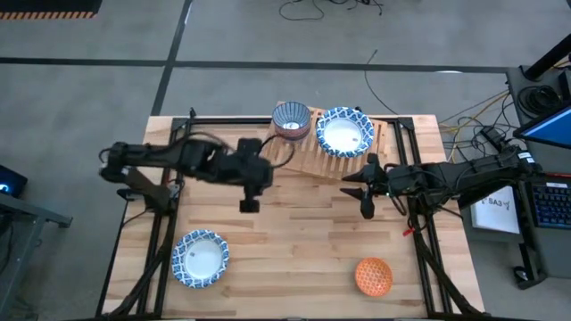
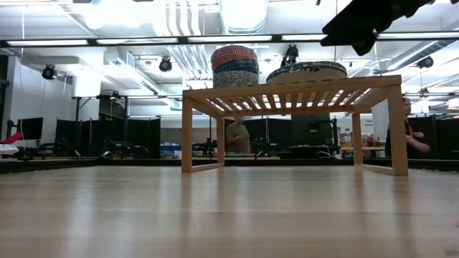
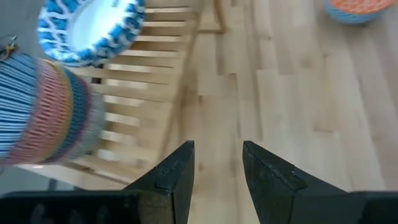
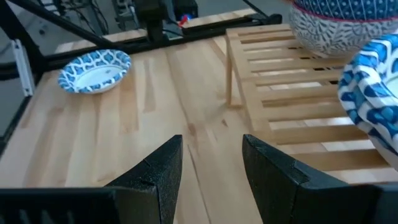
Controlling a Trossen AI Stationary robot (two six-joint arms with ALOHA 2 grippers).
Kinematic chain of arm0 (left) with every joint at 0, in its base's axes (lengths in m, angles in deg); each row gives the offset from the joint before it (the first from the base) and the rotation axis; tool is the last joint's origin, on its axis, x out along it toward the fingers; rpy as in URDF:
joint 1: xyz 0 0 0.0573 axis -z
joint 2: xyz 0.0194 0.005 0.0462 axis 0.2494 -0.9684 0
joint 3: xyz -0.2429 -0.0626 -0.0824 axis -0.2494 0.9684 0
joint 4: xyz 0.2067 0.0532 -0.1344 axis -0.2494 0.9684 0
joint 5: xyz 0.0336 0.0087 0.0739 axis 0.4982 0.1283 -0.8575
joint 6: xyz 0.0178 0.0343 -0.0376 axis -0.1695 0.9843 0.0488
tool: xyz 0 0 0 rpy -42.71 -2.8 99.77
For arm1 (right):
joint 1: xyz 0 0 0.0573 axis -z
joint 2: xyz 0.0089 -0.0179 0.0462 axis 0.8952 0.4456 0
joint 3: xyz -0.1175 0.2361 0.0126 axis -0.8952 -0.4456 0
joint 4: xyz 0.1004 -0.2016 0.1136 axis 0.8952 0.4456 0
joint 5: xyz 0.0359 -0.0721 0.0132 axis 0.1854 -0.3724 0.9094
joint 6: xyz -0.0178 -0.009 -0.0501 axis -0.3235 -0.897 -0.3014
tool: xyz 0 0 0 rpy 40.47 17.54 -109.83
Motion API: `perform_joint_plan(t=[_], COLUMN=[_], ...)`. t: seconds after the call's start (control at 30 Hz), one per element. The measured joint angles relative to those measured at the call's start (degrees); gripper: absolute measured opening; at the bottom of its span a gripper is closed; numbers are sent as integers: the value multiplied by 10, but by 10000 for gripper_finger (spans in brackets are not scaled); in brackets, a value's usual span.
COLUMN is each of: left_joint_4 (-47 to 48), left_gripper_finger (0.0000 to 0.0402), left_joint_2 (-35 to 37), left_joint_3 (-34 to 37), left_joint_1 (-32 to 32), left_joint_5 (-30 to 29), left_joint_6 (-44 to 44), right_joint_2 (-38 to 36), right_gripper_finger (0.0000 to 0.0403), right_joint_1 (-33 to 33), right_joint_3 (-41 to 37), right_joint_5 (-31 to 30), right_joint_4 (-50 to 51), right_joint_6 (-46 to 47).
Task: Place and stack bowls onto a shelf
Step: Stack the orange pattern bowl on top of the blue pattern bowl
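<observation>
The slatted wooden shelf stands on its legs at the table's far middle. It carries a stack of small bowls and, to the right of it, wide blue-and-white bowls. Another wide blue-and-white bowl rests on the table near the left front. An orange bowl sits near the right front. My left gripper hovers open in front of the shelf's left end. My right gripper hovers open by its right front corner.
Bare plank tabletop lies between the two loose bowls. Black frame rails run along the table's left and right sides. In the low view, people stand in the room beyond the table.
</observation>
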Motion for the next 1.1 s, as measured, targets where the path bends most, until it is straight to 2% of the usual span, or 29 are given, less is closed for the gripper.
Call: perform_joint_plan(t=[0.23,0.5,0.67,0.9,1.1], left_joint_4=[-202,-354,-415,-463,-468], left_gripper_finger=[119,119,119,119,119], left_joint_2=[143,248,280,292,285], left_joint_3=[266,476,557,627,642], left_joint_1=[21,28,29,28,30], left_joint_5=[-1,0,0,0,4], left_joint_6=[-52,-100,-118,-155,-214], right_joint_2=[1,30,80,191,293], right_gripper_finger=[156,152,148,145,146], right_joint_1=[-17,-59,-81,-82,-82], right_joint_3=[9,52,112,252,346], right_joint_5=[31,30,30,22,6], right_joint_4=[-33,-32,-6,143,187], right_joint_6=[27,89,97,114,38])
